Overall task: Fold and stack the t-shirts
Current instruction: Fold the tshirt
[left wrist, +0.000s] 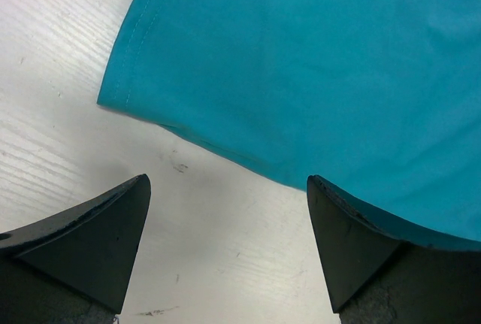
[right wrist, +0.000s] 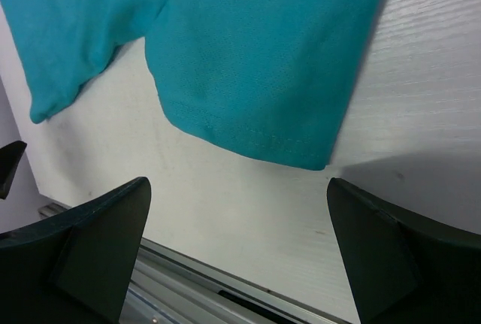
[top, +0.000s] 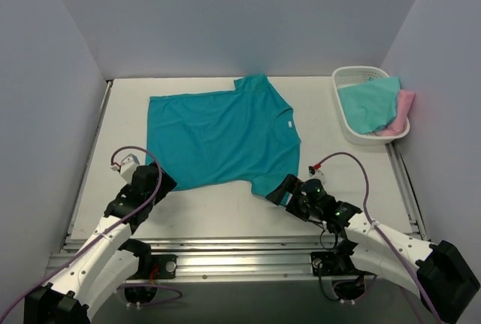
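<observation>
From the top, the teal tee (top: pixel 222 137) is lying flat in the middle of the surface (top: pixel 225 215). My left fingers (top: pixel 164 181) are sitting at its 7 o'clock corner, and my right fingers (top: pixel 279 191) at 5 o'clock.

In my left wrist view, my fingers are spreading wide and holding nothing, with the teal tee (left wrist: pixel 316 68) lying at 12 o'clock.

In my right wrist view, they are spreading wide too, and the teal tee (right wrist: pixel 255 61) is lying at 12 o'clock.

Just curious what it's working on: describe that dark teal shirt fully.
The teal t-shirt is soft cloth, short-sleeved, spread flat on the white table: collar with white label rightward, hem leftward, sleeves pointing to the far and near sides. The left gripper and right gripper, both open, sit at its near edge.
</observation>
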`<state>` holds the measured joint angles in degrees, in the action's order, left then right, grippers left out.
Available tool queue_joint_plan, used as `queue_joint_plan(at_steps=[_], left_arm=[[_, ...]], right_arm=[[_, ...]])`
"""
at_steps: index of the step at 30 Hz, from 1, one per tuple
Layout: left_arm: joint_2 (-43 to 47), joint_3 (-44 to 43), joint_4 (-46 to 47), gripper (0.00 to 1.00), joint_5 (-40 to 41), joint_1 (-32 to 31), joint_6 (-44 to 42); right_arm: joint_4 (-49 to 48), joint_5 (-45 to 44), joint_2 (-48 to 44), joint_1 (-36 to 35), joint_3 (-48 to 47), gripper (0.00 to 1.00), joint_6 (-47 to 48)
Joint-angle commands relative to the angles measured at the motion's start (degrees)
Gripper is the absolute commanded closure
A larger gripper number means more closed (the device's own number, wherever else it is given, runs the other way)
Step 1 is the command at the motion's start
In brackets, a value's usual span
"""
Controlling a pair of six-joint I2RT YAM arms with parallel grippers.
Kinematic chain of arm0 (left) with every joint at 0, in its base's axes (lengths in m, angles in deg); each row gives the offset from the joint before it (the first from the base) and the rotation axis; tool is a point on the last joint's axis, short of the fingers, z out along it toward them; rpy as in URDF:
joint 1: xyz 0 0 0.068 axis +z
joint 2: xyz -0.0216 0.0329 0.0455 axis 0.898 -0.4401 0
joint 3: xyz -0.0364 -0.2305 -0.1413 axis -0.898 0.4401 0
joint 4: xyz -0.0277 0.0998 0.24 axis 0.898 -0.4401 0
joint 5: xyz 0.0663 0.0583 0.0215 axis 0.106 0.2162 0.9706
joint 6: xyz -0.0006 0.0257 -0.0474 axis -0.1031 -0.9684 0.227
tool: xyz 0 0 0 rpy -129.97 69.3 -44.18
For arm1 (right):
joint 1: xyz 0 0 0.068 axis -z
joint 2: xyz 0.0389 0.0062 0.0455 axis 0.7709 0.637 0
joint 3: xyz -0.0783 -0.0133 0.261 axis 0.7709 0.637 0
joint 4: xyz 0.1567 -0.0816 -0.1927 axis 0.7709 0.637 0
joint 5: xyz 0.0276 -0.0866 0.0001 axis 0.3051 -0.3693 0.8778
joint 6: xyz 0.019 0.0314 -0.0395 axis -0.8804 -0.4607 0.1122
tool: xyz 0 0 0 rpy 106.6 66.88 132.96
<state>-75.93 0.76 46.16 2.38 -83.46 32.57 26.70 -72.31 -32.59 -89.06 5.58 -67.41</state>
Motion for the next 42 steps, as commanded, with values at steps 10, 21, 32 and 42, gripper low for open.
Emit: queue_joint_plan(at_steps=[10, 21, 32, 42], left_arm=[[-1.43, 1.94, 8.11, 0.06, 2.3, -0.2, 4.2], [-0.55, 2.12, 9.6, 0.06, 1.69, -0.2, 4.03], [-0.03, 1.77, 8.99, 0.06, 1.42, -0.29, 4.12], [2.44, 2.12, 6.97, 0.06, 1.95, -0.2, 4.12]], right_arm=[[-4.93, -3.97, 10.81, -3.12, -2.12, 0.0, -0.87], [16.15, -13.63, -2.01, -3.29, -7.57, 0.0, 3.0], [6.43, -12.58, 5.89, -3.2, -5.72, 0.0, 2.56], [-1.24, -12.4, 13.71, -3.2, -6.07, 0.02, 2.91]])
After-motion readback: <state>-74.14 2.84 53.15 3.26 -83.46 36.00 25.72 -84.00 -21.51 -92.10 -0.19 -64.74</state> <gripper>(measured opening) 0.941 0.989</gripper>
